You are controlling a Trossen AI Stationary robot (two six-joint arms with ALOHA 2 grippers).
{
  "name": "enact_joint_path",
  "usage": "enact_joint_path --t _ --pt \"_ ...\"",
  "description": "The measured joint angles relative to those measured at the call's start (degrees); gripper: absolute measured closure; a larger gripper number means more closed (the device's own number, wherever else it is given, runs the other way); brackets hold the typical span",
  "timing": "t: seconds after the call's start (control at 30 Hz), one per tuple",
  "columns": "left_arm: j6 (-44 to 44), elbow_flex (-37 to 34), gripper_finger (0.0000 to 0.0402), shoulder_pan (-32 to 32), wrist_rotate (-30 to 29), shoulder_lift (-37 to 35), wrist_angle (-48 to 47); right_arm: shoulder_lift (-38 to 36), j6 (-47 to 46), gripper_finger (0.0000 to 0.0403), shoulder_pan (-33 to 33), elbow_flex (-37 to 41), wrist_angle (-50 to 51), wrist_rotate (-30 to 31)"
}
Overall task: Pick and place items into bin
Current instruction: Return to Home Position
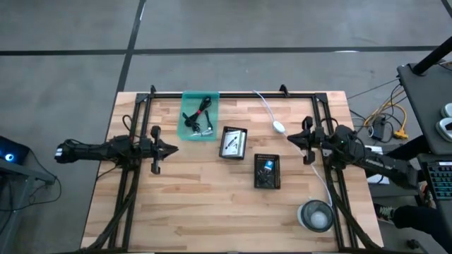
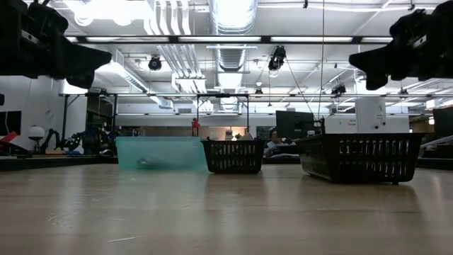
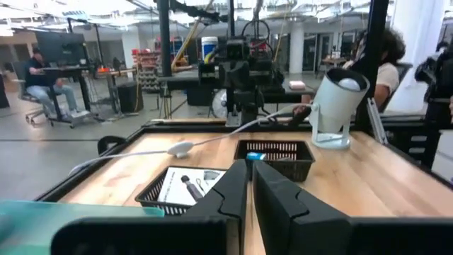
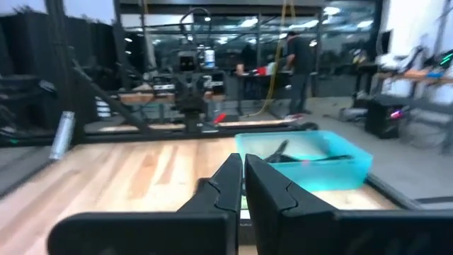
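**A:** Wooden surface (image 1: pixel 212 219) under both arms. What sits on it?

**B:** A green bin (image 1: pixel 188 132) at the far edge, with black cables (image 1: pixel 203 111) coiled inside. Just beside it, a black basket (image 1: pixel 234 129) holds a white packet (image 1: pixel 232 144) lying flat. A second basket (image 1: pixel 267 186) sits nearer the front, apart from the first. It carries a small blue item and black pieces that lie below its rim.

**A:** Anything else?

**B:** A white oval (image 1: pixel 278 127) on a white cord lies near the right arm. A white cylindrical lamp (image 1: pixel 316 216) sits by the front right corner.

**A:** And the arms?

**B:** The left fingers (image 1: pixel 171 149) hover at the left side, pointing inward, level with the first basket. They are pressed together, with only a thin slit between them in the wrist view, and they hold nothing. The right fingers (image 1: pixel 290 140) hover at the right side, just beside the oval, likewise together and empty. In the low view both arms hang high above the surface.
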State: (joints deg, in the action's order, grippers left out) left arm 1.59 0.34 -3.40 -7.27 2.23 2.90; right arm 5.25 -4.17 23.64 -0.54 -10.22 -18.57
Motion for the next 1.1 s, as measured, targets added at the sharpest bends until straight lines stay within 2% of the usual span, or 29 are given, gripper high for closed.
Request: enact_joint_path --t 0.07,0.13,0.27,0.43,0.6,0.8,1.0,1.1 --pt "-0.4 0.0 0.0392 0.0 -0.1 -0.6 0.1 0.0 -1.9 0.0395 1.6 0.0 0.1 -2.9" --pt "-1.2 0.0 0.0392 0.0 -0.1 -0.7 0.0 -0.1 -3.3 0.0395 2.0 0.0 0.2 -3.0" --pt "-1.3 0.0 0.0392 0.0 -0.5 -0.6 0.0 -0.3 -3.3 0.0395 0.8 0.0 1.4 0.5" --pt "0.6 0.0 0.0392 0.0 -1.1 -0.6 0.4 -0.2 -0.3 0.0394 -3.2 0.0 3.7 9.2" --pt "-0.7 0.0 0.0392 0.0 -2.2 -0.2 -0.3 -0.3 1.1 0.0394 -5.9 0.0 4.6 10.3" --pt "-1.2 0.0 0.0392 0.0 -3.5 -0.3 -0.3 -0.6 1.9 0.0394 -9.8 0.0 8.4 16.3" --pt "-1.0 0.0 0.0392 0.0 -3.5 -0.6 -0.3 -5.3 2.6 0.0394 -12.6 0.0 9.6 17.2" --pt "-1.1 0.0 0.0392 0.0 -3.5 -0.5 -0.4 -5.1 2.9 0.0394 -12.9 0.0 9.8 17.3"
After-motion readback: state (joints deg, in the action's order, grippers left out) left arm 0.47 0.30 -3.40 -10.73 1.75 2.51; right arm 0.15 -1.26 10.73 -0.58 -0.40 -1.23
